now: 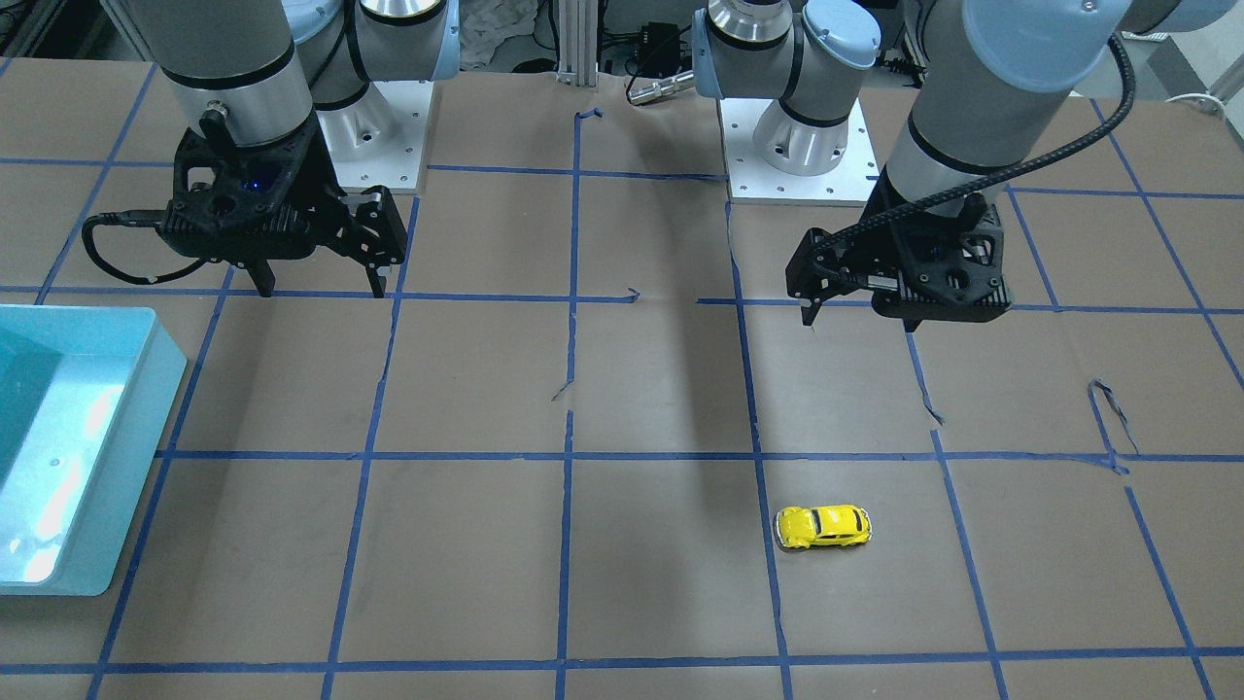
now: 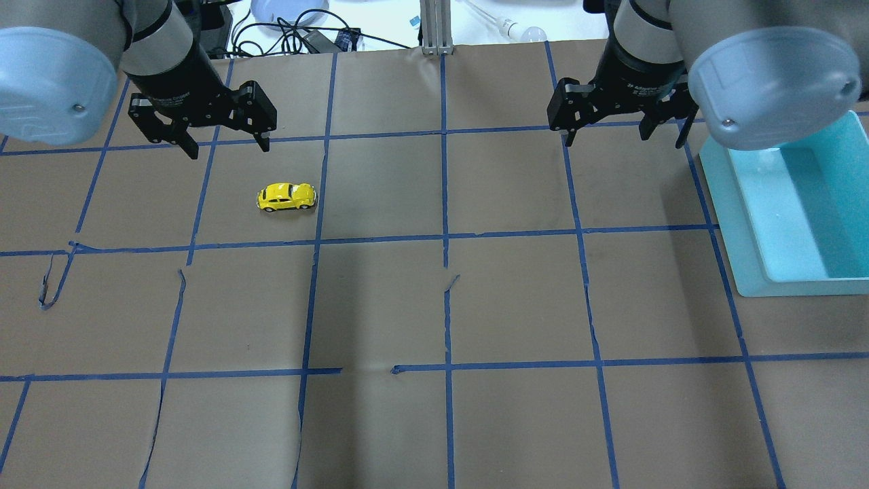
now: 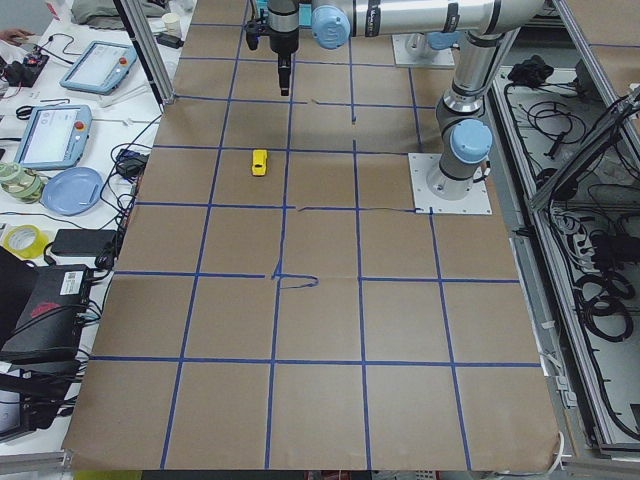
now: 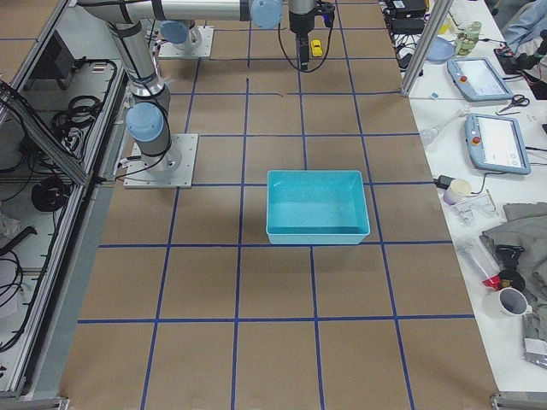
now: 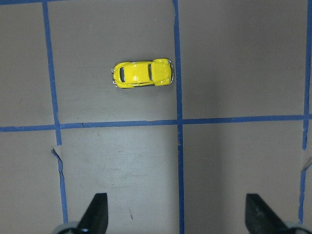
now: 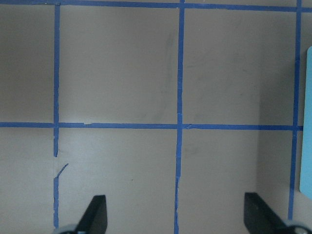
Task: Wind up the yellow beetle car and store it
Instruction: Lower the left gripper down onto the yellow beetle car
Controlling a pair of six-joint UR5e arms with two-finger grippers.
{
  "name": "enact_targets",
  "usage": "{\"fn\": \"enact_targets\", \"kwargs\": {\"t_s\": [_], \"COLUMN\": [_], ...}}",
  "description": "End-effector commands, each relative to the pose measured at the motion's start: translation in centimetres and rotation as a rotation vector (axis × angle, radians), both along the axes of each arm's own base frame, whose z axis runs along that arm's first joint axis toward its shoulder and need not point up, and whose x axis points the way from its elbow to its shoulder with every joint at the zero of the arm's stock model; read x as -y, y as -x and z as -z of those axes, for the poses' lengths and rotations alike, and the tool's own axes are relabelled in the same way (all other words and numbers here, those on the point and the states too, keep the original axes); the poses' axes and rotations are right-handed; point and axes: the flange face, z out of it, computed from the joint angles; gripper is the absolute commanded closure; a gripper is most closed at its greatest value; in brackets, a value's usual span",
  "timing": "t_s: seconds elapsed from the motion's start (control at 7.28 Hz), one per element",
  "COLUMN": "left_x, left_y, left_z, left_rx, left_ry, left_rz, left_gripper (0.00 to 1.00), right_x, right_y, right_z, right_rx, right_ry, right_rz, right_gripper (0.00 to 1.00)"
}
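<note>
Glossy bright yellow, dark windows: yellow beetle car [image 2: 286, 197], ahead of left gripper [image 2: 229, 149] fingers, themselves black. Brown paper, blue tape grid: table [image 2: 516, 305]. Turquoise: bin [image 2: 737, 210] beside right gripper [image 2: 621, 139] fingers, also black.

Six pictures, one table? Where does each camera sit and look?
Front: across table, facing robot; left claw, right claw, yellow car, teal bin.
Overhead: behind its shoulders, looking forward-down; claws open.
Left side: table's left end; left arm nearest.
Right side: opposite end; right arm nearest.
Left wrist: down past own fingertips at car.
Right wrist: down at taped paper.
Front and overhead share car, bin.
</note>
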Motion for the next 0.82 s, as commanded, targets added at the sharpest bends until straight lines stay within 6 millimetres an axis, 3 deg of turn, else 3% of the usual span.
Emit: {"fn": "enact_targets", "kwargs": {"t_s": [0.0, 0.27, 0.41, 0.55, 0.69], "left_x": [0.7, 0.5, 0.4, 1.5, 2.8], "left_y": [-0.5, -1.1, -1.6, -2.5, -3.4], "left_z": [0.6, 2.8, 4.7, 6.7, 8.0], "left_rx": [-0.011, -0.008, -0.011, -0.018, -0.027], "left_ry": [0.035, 0.012, -0.003, 0.007, 0.017], "left_rz": [-0.400, -0.614, -0.855, -1.045, -1.095], "left_gripper": [0.00, 0.00, 0.00, 0.00, 0.00], "right_x": [0.0, 0.0, 0.0, 0.1, 0.0], "right_y": [-0.1, 0.0, -0.1, -0.1, -0.1], "right_z": [0.0, -0.1, 0.0, 0.0, 0.0], "right_rx": [0.000, 0.000, 0.002, 0.003, 0.005], "right_ry": [0.002, 0.005, 0.003, 0.001, 0.001], "right_rz": [0.000, 0.000, -0.001, -0.002, -0.002], "right_gripper": [0.00, 0.00, 0.00, 0.00, 0.00]}}
